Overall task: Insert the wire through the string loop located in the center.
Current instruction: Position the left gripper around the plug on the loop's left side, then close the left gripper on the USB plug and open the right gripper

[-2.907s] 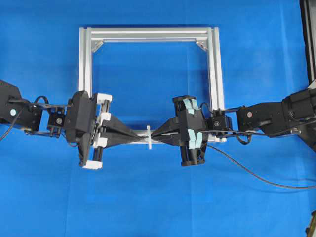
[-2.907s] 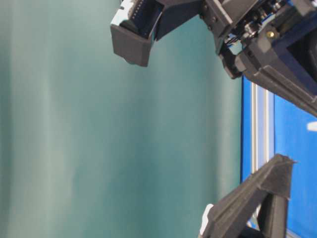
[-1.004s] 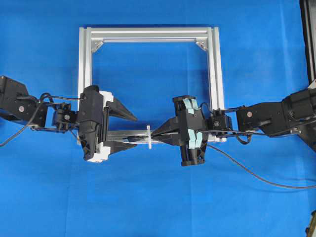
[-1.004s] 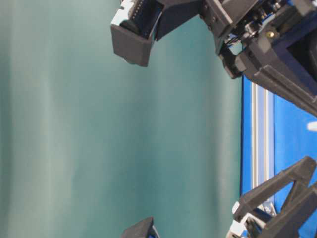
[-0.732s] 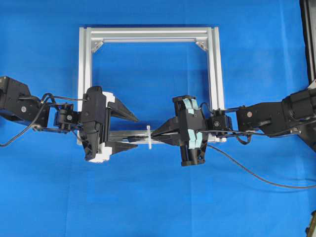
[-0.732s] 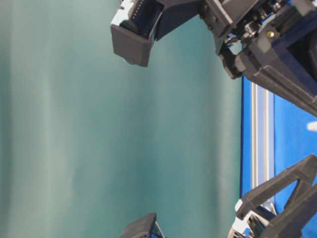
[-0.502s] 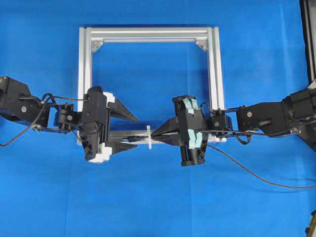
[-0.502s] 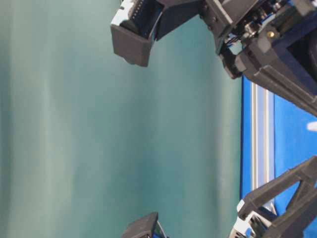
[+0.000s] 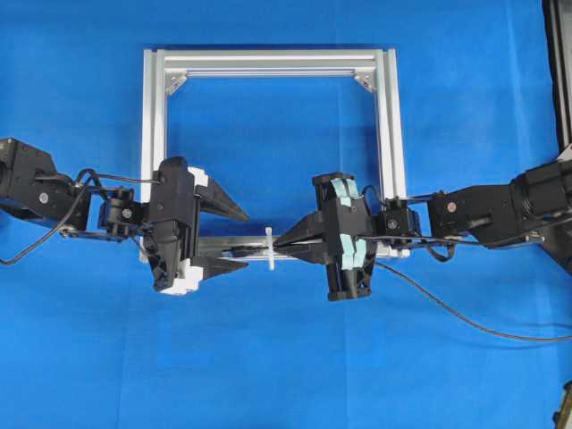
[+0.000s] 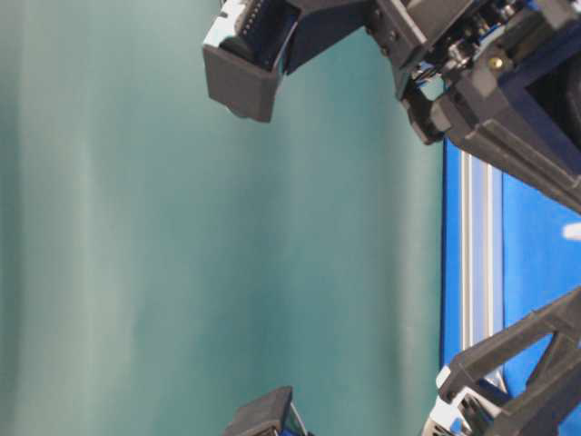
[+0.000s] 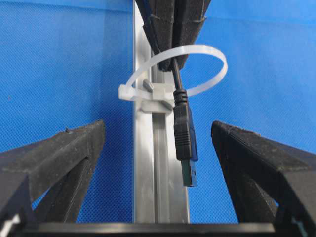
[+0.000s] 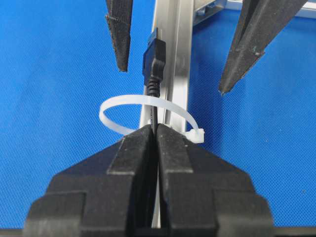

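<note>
Basically the threading looks done: the wire (image 11: 183, 128) already passes thru the string loop (image 11: 207, 59), w/ the plug end hanging clear on the far side, as both wrist views show. The right gripper (image 12: 154, 129) is clamped shut on the wire just behind the loop, fingertips almost touching the white band. The left gripper (image 11: 157, 148) stands wide open, 1 finger on each side of the plug, not touching it. Judging by that, what's left is a handover: the left closes on the plug, the right lets go, then the wire gets drawn further thru.

From overhead, the loop (image 9: 269, 248) sits on the front rail of the frame (image 9: 154, 116), about mid-rail, betw. the 2 grippers; the left gripper (image 9: 239, 239) is on one side and the right gripper (image 9: 288, 244) on the other. The rest of the wire (image 9: 465, 315) trails off over the blue cloth (image 9: 286, 366) toward the right edge.

The wire's long axis at the loop runs along the rail, plug tip pointing at the left gripper and sagging slightly toward the rail. The loop stands upright, roughly square to that axis.
</note>
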`<move>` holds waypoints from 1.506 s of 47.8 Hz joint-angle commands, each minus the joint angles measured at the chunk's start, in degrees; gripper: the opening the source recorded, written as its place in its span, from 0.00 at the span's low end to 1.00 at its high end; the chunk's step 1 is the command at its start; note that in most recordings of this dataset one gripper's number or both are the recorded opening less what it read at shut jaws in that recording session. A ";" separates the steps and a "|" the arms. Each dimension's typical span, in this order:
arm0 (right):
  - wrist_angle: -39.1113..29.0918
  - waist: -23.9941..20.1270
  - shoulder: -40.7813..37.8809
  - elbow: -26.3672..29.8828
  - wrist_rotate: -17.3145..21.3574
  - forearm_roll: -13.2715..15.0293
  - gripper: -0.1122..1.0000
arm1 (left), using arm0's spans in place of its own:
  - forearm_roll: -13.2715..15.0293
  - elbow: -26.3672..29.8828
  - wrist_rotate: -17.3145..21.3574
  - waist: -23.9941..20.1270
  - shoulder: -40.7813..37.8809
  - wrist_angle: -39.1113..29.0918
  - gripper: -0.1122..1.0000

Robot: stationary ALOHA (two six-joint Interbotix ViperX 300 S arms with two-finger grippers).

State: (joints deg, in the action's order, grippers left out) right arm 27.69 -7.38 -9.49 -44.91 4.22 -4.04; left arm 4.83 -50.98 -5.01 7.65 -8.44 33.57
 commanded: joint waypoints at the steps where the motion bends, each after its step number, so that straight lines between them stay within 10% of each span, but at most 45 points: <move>1: 0.18 0.00 0.70 0.79 0.00 -0.09 0.07 | 0.09 0.97 -0.09 -0.09 0.70 0.26 0.91; 53: 0.18 0.00 0.79 0.79 0.00 0.00 0.07 | 0.09 1.23 -0.26 0.09 0.70 -0.44 0.89; 68: 0.18 0.00 0.70 0.88 0.00 0.00 0.07 | 0.00 1.76 -0.70 0.09 0.53 -1.85 0.19; 72: 0.18 0.00 0.79 0.88 0.00 0.00 0.07 | 0.00 1.85 -0.70 0.09 0.53 -1.85 0.17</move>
State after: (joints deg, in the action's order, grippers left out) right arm 27.60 -7.12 -9.49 -44.91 4.22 -4.04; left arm 4.75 -50.19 -5.71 7.91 -8.61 31.46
